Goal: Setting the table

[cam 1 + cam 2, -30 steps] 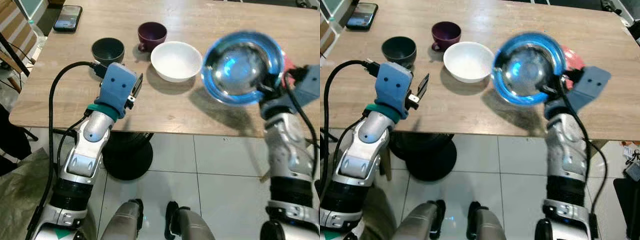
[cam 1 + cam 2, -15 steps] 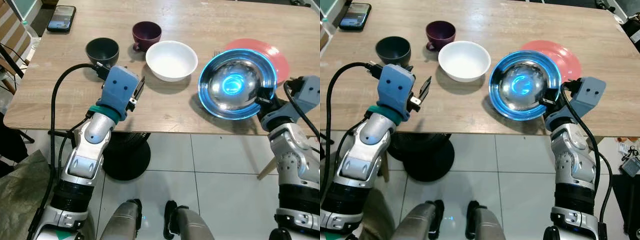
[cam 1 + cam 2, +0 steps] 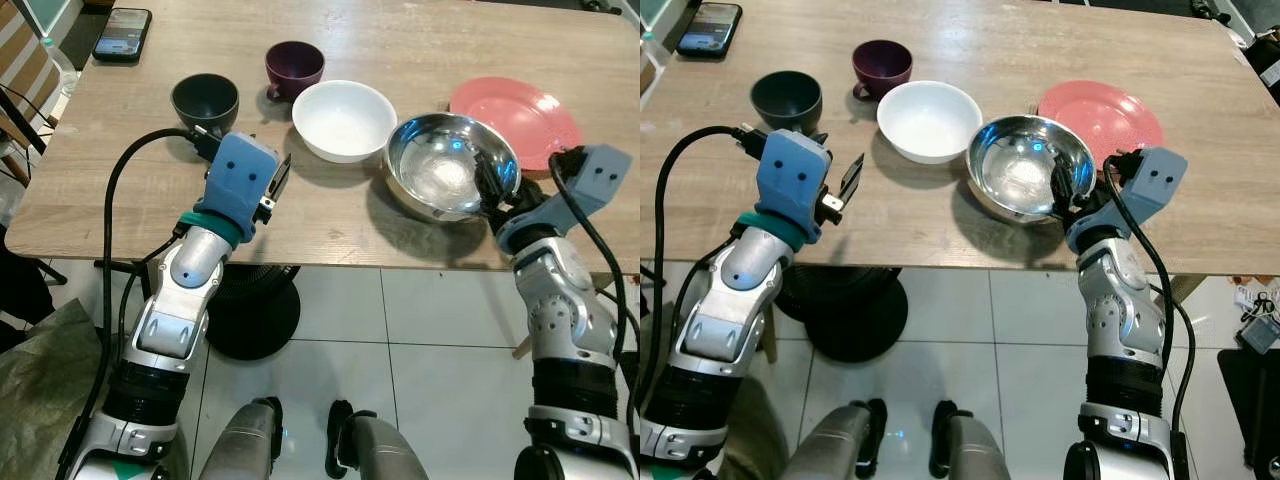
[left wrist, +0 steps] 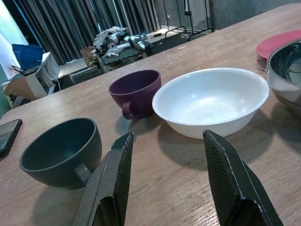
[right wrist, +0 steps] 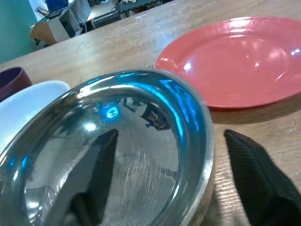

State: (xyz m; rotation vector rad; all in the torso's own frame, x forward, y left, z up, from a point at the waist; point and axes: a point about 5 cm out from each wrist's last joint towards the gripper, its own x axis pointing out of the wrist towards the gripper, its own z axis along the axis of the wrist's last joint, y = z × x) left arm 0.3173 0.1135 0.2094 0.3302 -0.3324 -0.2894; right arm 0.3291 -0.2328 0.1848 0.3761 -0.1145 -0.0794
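Both eye views look steeply down from the head onto the table (image 3: 420,250) and share its whole near half. The left wrist view sits low, close to the white bowl (image 4: 210,101); the right wrist view looks closely across the steel bowl (image 5: 117,155).

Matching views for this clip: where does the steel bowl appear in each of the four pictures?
Left eye view: steel bowl right of centre, near the table's front edge, right gripper at its rim.
Right eye view: centre.
Left wrist view: a sliver at the right edge.
Right wrist view: lower left, large.
Shared landmark: the pink plate beside it.
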